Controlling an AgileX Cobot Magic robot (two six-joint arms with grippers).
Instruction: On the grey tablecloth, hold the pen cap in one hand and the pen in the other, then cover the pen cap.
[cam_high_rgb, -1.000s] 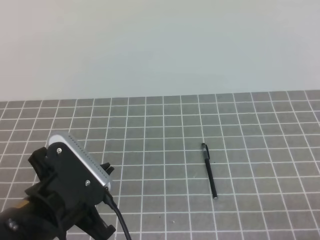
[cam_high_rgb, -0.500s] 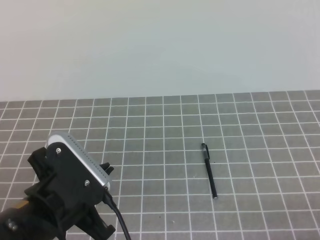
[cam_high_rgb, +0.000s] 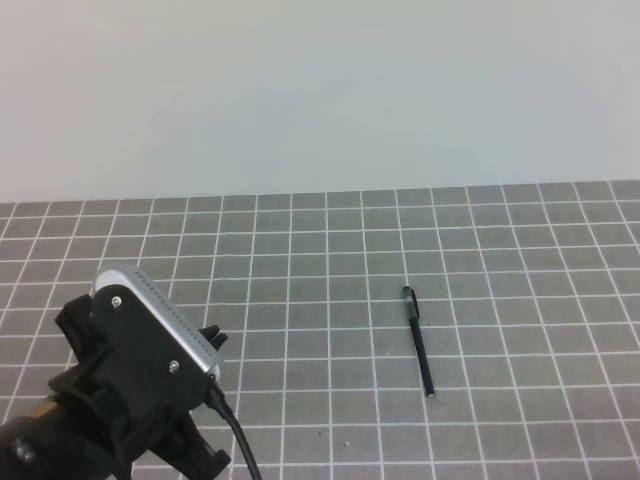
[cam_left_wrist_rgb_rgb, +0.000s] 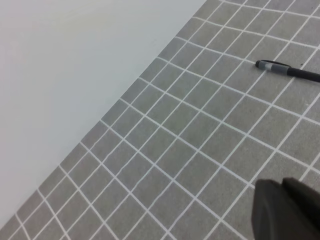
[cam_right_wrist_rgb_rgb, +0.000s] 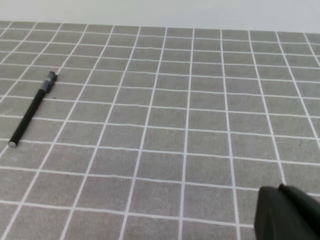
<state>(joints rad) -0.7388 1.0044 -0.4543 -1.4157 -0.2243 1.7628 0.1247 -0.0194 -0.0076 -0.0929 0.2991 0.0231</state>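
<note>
Pen lies untouched, both grippers shut

While the pen (cam_high_rgb: 419, 342) lies alone on the grey tablecloth (cam_high_rgb: 320, 300), at four o'clock of centre, with the pen cap seemingly already on, no grasp has begun; left gripper (cam_left_wrist_rgb_rgb: 287, 210) and right gripper (cam_right_wrist_rgb_rgb: 287, 212) sit closed, empty; next: open, reach

The left gripper (cam_left_wrist_rgb_rgb: 290, 210) hangs low with jaws closed (right gripper (cam_right_wrist_rgb_rgb: 287, 215) likewise), holding nothing.

Bare grey tablecloth (cam_high_rgb: 330, 260) on every side of the pen (cam_high_rgb: 419, 342); left arm (cam_high_rgb: 130, 400) sits well left of it
</note>
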